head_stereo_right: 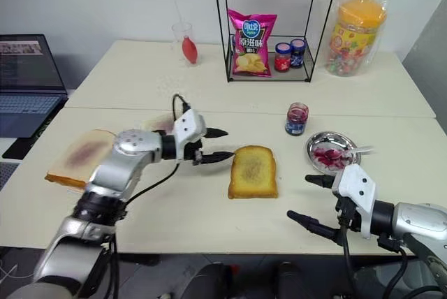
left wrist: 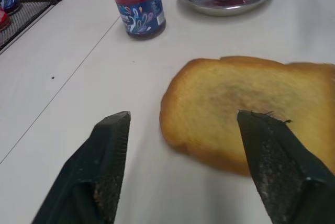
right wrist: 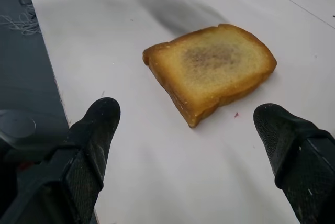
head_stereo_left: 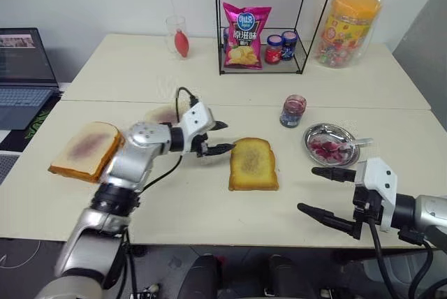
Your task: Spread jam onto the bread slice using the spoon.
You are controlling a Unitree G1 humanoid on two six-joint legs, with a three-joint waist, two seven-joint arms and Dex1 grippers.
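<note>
Right tool (head_stereo_left: 327,191), black fingers spread wide, nothing btwn them, hovers over near edge of pale beige surface (head_stereo_left: 209,222), well right of the toast. Thick square golden-yellow bread slice (head_stereo_left: 253,163) w/ browner centre lies flat mid-surface. Left tool (head_stereo_left: 218,137) just beside its left edge, fingers spread, empty, not touching it. Right of toast: small round shiny metal dish (head_stereo_left: 330,144) smeared red, slim clear whitish plastic spoon (head_stereo_left: 355,145) resting in it, handle out over the right rim. Just behind-left of dish stands small clear glass jar of dark red-purple jam (head_stereo_left: 293,110), upright. Far left: pale stacked slices w/ purplish smear (head_stereo_left: 86,149). Far back: black wire rack (head_stereo_left: 269,19) holding pink crisp bag (head_stereo_left: 245,35).
</note>
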